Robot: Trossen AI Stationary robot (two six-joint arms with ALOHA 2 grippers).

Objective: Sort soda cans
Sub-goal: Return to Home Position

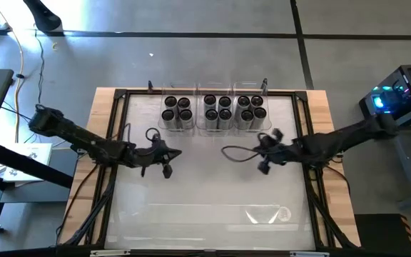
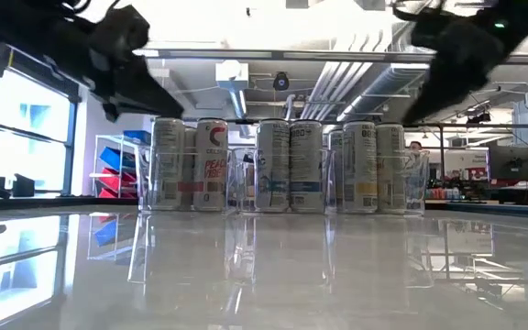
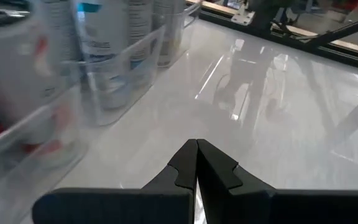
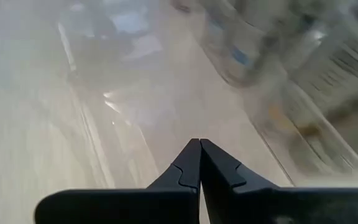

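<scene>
Over the table (image 1: 212,187), left pincer (image 1: 177,153) closed, right pincer (image 1: 252,148) closed, tips facing.

On the second soda can from the left (image 2: 211,165), seen from table height, a red "C" mark stands above red letters that read roughly "PEAC" and "VIBE" (the line ends curve out of sight). The right-hand cans (image 2: 363,170) carry dark block print near the top, too small to read. The print on the middle cans (image 2: 273,170) is likewise illegible.

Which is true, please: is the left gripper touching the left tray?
Apart: the high view shows bare table between the left gripper and the left tray.
</scene>
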